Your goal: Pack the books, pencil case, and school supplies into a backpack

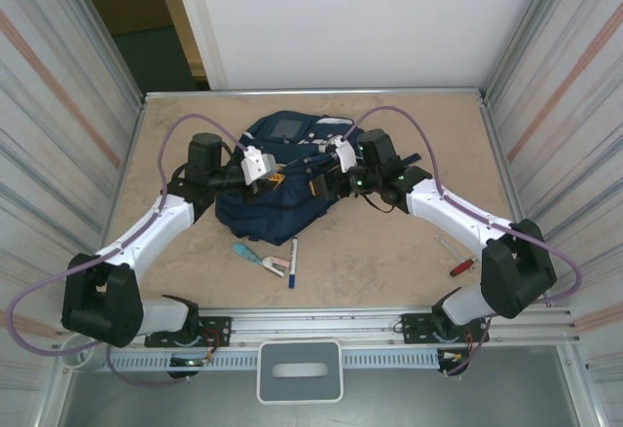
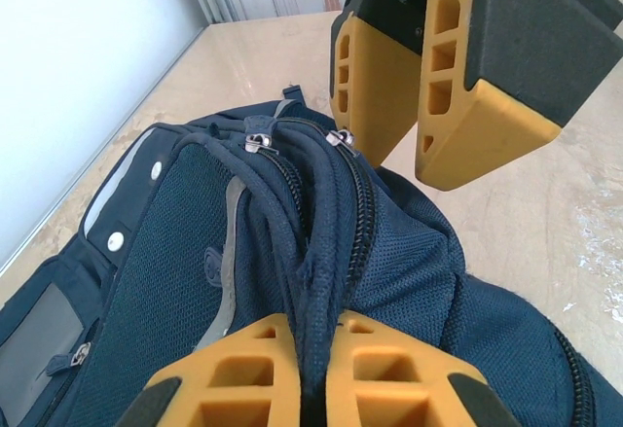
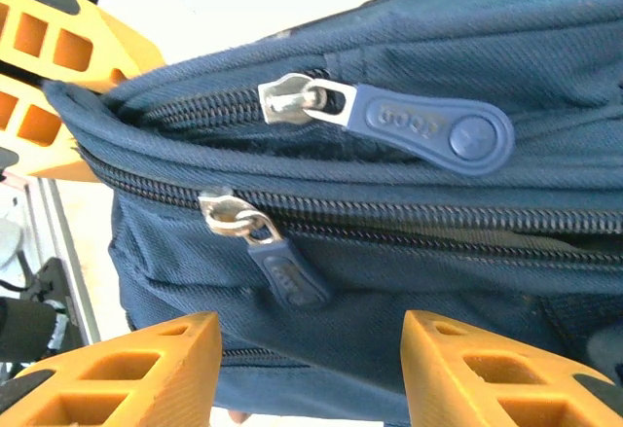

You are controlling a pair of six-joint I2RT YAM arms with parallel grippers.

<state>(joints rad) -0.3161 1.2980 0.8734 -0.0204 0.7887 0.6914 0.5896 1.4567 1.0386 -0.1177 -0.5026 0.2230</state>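
**Asker:** When seen from above, where did the backpack point(image 1: 274, 208) lie?

**Describer:** It lay in the middle of the sandy table point(image 1: 389, 247), and both arms met over its top. A marker point(image 1: 293, 262) and a pair of scissors lay side by side on the table, just in front of it. A screwdriver point(image 1: 459, 267) lay well apart to the right.

**Asker:** What did the wrist cameras add?

**Describer:** The left wrist view showed the left gripper point(image 2: 313, 338) pinched nearly together on a dark strap at the backpack's top. Two metal zip sliders sat just beyond it. The right wrist view showed the right gripper point(image 3: 311, 349) spread wide. Navy fabric lay between its fingers, and they held nothing.

**Asker:** Was anything inside the backpack?

**Describer:** Its inside was hidden. Two rows of zip teeth ran across the right wrist view.

**Asker:** Was there any writing?

**Describer:** One blue zip pull point(image 3: 428, 130) carried raised letters, but I could not read them with certainty.
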